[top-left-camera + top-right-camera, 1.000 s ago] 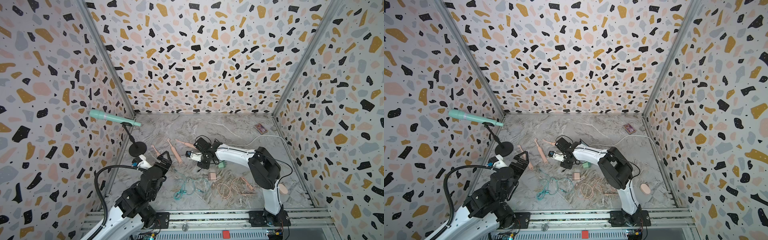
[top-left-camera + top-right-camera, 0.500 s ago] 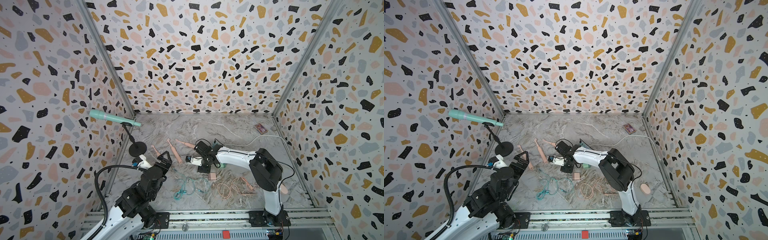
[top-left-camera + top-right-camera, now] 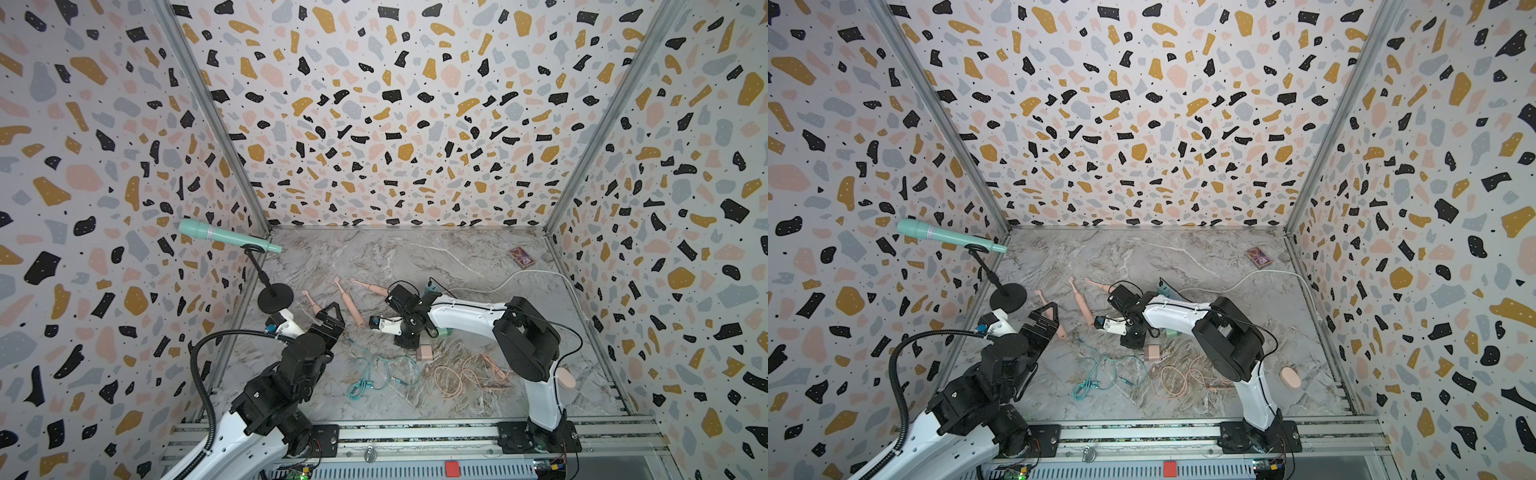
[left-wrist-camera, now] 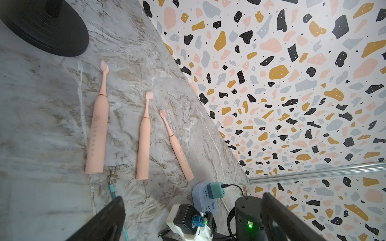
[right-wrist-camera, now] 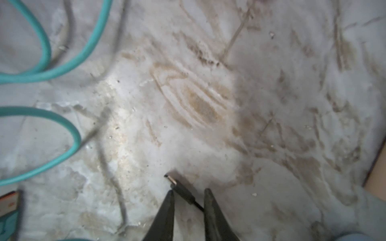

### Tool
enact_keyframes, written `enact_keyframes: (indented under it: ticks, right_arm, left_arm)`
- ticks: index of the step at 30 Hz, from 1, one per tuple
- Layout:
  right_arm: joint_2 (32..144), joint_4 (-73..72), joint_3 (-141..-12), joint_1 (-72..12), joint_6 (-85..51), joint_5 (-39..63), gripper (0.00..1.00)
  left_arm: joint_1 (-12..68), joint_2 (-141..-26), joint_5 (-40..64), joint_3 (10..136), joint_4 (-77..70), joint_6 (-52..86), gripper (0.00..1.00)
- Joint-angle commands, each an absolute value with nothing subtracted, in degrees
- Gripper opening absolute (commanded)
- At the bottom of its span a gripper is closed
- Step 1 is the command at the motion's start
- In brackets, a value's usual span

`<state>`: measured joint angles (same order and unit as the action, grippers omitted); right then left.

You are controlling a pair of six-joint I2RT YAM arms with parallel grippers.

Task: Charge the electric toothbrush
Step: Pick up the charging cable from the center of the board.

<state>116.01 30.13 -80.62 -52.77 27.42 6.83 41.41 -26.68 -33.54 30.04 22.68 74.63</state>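
A: In a top view?
B: Pink electric toothbrushes [image 3: 351,305] are laid just beyond the spread left gripper [image 3: 332,316].
A: Left wrist?
B: Their bases are turned toward it.
A: Right wrist?
B: A black plug [image 5: 179,188] is flanked by the right gripper [image 5: 188,192]; grip cannot be told.

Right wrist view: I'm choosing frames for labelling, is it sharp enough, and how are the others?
Right wrist view: soft overall, teal cable smeared, glare on the marble, only the black plug fairly crisp. Left wrist view: toothbrushes sharp, near jaws blurred. Both top views: sharp, evenly lit.
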Motion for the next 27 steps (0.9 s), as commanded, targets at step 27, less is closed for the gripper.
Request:
enact_keyframes:
  ticks: [27]
  right_arm:
    - [96.9, 10.5, -71.2, -43.6, 4.8, -10.0, 0.00]
  left_arm:
    - [40.5, -59.1, -30.9, 43.5, 12.0, 73.0, 1.00]
